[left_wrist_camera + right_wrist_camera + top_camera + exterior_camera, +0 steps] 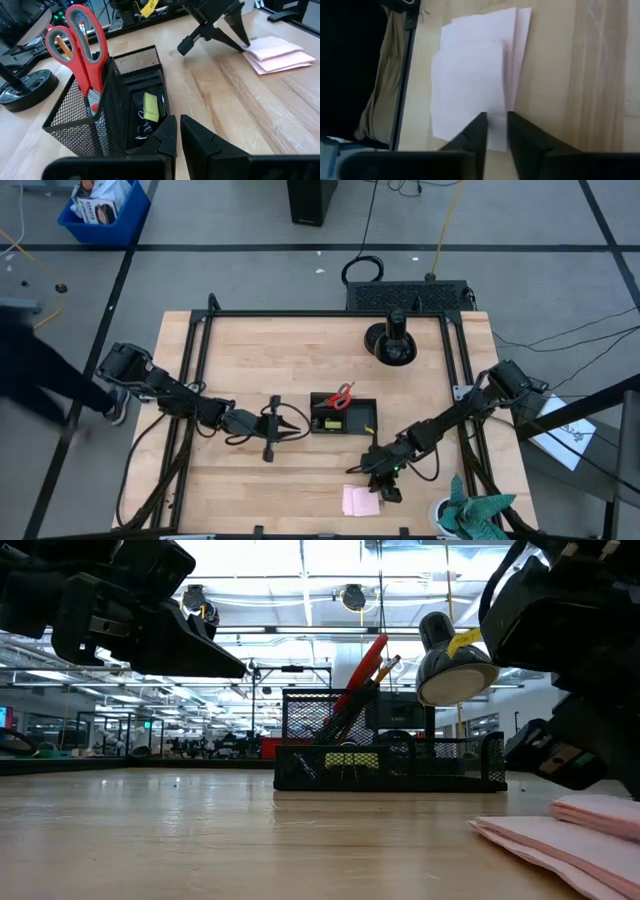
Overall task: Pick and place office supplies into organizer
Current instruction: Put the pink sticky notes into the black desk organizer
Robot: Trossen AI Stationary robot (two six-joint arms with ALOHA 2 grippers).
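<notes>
The black mesh organizer (368, 426) (400, 768) (75, 125) stands mid-table. In it are the red-handled scissors (343, 394) (82, 55), upright, an orange pencil (62, 46), the yellow-green eraser (151, 106) and binder clips (142, 131). The pink sticky-note pad (360, 500) (470, 75) (277, 52) lies flat near the table's near edge. My left gripper (300, 428) (178, 131) is shut, level, just left of the organizer. My right gripper (385, 490) (495, 131) points down over the pad's edge, open by a narrow gap, and seems just above it (570, 825).
A round black stand (392, 340) sits near the table's far edge. A teal-green cloth (475, 515) lies at the near right corner. A person's leg (40, 375) shows beyond the table's left side. The pink sticky-note pad lies between the organizer and the near edge.
</notes>
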